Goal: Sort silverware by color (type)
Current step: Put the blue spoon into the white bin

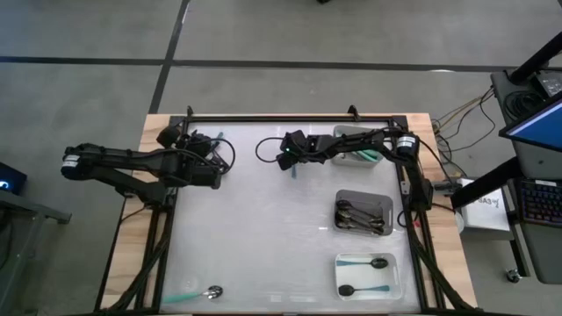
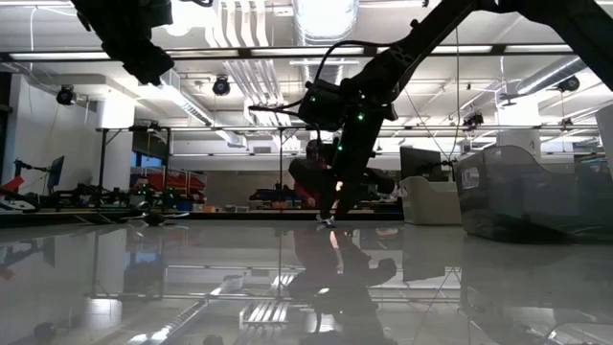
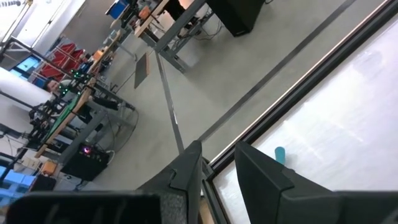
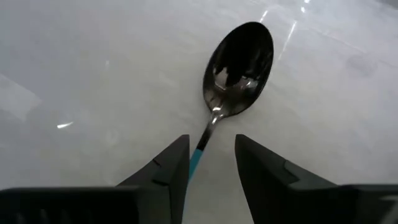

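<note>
Right up against the right wrist camera, the right gripper's (image 4: 211,165) two dark fingers stand parted either side of a teal handle, with the spoon's (image 4: 238,62) glossy dark bowl lying flat on the white table (image 4: 93,74) just ahead. The fingers straddle the handle near its neck; I can't tell whether they touch it, and nothing looks lifted.

That spoon should be light, rigid and slick, and I'd guess it could skate on the smooth tabletop if nudged. The narrow handle, squeezed across its width just behind the bowl, seems the sensible place to take it.

From above, you get what the wrist view hides: the right gripper (image 1: 292,161) sits toward the table's far middle, a grey tray (image 1: 380,200) holds metal spoons, a white tray (image 1: 397,274) holds two teal-handled ones, and a stray teal-handled spoon (image 1: 200,296) lies near the front edge. Over at the far left, the left gripper (image 1: 213,154) has its fingers slightly apart on nothing.
</note>
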Tool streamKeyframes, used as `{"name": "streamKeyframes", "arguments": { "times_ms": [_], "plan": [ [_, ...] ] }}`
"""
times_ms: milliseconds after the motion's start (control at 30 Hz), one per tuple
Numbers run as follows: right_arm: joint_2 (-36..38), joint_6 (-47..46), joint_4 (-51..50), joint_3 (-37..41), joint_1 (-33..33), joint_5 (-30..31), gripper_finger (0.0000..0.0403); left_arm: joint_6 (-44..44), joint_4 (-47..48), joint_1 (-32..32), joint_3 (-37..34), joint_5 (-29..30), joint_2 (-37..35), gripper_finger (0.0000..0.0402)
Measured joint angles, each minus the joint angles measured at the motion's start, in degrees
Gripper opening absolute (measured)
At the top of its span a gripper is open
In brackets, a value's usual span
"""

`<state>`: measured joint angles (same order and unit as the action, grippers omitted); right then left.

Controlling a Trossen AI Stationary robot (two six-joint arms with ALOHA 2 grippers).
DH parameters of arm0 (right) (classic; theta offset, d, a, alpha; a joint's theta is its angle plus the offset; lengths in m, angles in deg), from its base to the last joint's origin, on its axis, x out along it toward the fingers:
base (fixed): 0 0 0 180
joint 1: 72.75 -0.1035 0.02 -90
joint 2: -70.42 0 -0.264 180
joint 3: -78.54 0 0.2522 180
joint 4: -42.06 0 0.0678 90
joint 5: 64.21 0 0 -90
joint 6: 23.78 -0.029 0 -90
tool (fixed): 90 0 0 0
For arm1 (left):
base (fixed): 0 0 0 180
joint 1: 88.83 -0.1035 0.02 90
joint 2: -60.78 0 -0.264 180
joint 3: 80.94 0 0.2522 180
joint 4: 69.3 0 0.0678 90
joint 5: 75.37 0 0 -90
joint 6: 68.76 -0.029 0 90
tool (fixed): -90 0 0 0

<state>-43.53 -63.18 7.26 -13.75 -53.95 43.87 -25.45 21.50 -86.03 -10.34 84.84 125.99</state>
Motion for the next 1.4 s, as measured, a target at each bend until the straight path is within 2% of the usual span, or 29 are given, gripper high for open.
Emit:
{"name": "streamKeyframes", "arguments": {
  "times_ms": [400, 533, 667, 867, 967, 1067, 1167, 1300, 1400],
  "plan": [
    [-4.3, -0.7, 0.5, -0.2, 0.2, 0.5, 0.0091, 0.0, 0.1, 0.0, 0.0, 0.4, 0.0, 0.0080],
    [-4.0, 0.4, 0.5, -0.1, 0.3, 0.3, 0.0065, 0.0, 0.1, 0.0, 0.0, 0.4, 0.0, 0.0080],
    [-3.6, 3.0, 0.6, -0.1, 0.3, 0.2, 0.0021, 0.0, 0.2, 0.0, 0.0, 0.4, 0.0, 0.0080],
    [-0.8, 7.8, 0.3, 0.2, 0.4, -1.0, 0.0011, 0.0, 0.2, 0.0, 0.0, 0.4, 0.0, 0.0080],
    [2.9, 11.9, -1.6, 0.6, -0.1, -3.7, 0.0010, 0.0, 0.2, 0.0, 0.0, 0.4, 0.0, 0.0080],
    [8.1, 17.5, -1.8, 0.3, -1.0, -9.0, 0.0010, 0.0, 0.2, 0.0, 0.0, 0.4, 0.0, 0.0080],
    [12.7, 23.3, -5.5, 0.6, -2.8, -16.8, 0.0010, 0.0, 0.2, 0.0, 0.0, 0.3, 0.0, 0.0080],
    [19.3, 24.9, -13.7, 1.7, -8.2, -25.9, 0.0009, 0.1, 0.2, 0.0, 0.0, 0.3, 0.0, 0.0080],
    [24.6, 23.6, -20.4, 3.3, -13.9, -26.6, 0.0009, 0.2, 0.2, 0.0, 0.0, 0.2, 0.0, 0.0080]
  ]
}}
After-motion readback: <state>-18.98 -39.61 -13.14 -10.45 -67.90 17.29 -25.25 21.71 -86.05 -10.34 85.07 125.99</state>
